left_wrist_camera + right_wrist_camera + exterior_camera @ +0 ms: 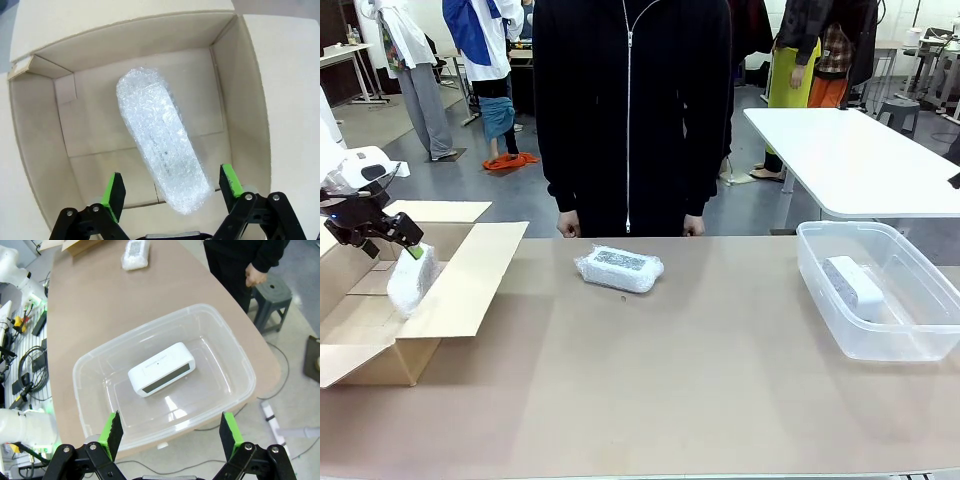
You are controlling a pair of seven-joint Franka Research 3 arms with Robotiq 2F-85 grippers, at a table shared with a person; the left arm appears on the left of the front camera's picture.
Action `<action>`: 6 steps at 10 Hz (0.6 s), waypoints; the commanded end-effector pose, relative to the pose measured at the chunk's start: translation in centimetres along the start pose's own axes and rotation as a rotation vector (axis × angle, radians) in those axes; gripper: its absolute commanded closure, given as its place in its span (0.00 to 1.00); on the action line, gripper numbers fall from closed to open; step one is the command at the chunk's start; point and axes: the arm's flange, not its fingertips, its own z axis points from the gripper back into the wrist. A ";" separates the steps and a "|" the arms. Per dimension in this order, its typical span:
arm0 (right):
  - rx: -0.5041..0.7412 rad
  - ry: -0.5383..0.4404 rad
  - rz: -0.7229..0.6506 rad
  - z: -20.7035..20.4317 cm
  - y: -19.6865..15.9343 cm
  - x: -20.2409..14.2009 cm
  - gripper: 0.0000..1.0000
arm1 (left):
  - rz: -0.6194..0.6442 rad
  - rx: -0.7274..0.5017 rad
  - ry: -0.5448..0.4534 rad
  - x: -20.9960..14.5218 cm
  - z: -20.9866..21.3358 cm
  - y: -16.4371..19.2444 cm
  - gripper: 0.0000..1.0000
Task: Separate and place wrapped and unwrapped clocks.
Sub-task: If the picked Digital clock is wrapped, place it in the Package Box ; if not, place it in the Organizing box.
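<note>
Left claw point(170, 186) open above the cardboard box point(240, 100), one wrapped clock point(160, 135) inside.
It lies slantwise just below my pads point(113, 194), touching neither. Next, I reckon, I lift out and cross to the second wrapped clock point(620, 268) mid-table; my right claw point(170, 427) hangs open over the bin point(235, 370) with the bare clock point(161, 369).

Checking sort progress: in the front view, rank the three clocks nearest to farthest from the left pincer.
1. Wrapped clock at the box: directly under the left pincer, at the cardboard box opening, far left.
2. Wrapped clock on the table: centre, in front of the person.
3. Bare clock: inside the clear bin, far right.
</note>
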 end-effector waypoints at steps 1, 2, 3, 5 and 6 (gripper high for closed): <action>0.003 0.001 0.010 -0.2 0.1 0.0 0.00 | 0.007 0.008 -0.008 -0.2 0.2 0.2 0.00; 0.003 0.001 0.010 -0.2 0.1 0.0 0.00 | 0.006 0.010 -0.010 -0.2 0.3 0.2 0.00; 0.003 0.001 0.010 -0.2 0.1 0.0 0.00 | 0.003 0.013 -0.011 -0.2 0.4 0.2 0.00; 0.003 0.001 0.010 -0.2 0.1 0.0 0.00 | 0.001 0.040 -0.018 -0.1 1.8 -0.2 0.00; 0.003 0.001 0.010 -0.2 0.1 0.0 0.00 | -0.001 0.070 -0.038 0.1 3.1 -0.6 0.00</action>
